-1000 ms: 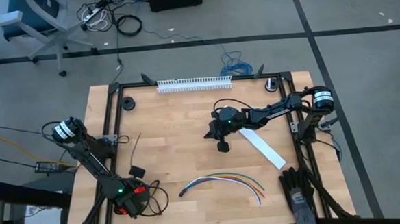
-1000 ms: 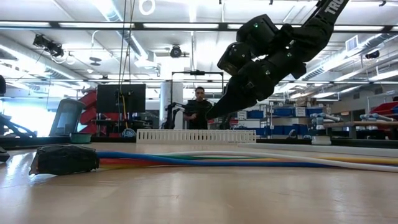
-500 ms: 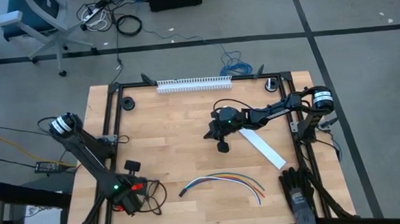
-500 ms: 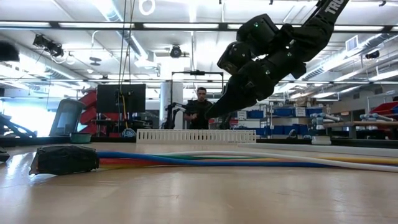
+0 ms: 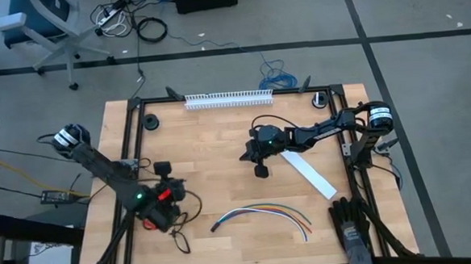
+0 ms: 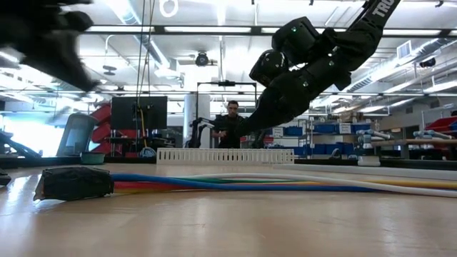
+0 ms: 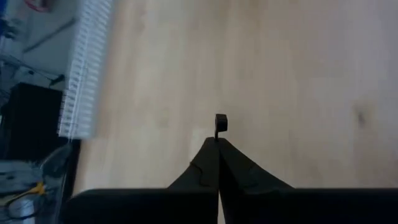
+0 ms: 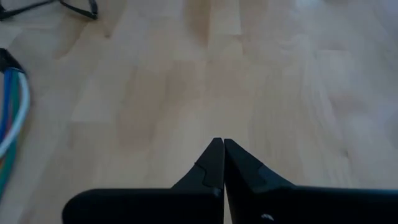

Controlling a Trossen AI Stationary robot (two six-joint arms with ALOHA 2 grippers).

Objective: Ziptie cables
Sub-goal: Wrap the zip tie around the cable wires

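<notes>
left claw (image 7: pixel 217 144): pinched on the ziptie (image 7: pixel 220 124), over the counter's (image 5: pixel 212 149) left side.
right claw (image 8: pixel 218 149): closed, empty, mid-counter.
cables (image 5: pixel 260 215): flat near the front edge.
advice: carry the ziptie raised toward the right claw for a handover, grip firm.

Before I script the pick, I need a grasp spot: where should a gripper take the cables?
Grip the cables near the dark joined end, coming straight down from above. There the wires sit gathered, while toward the other end they fan apart. They lie flat on the table, so I'd avoid a sideways approach.
</notes>
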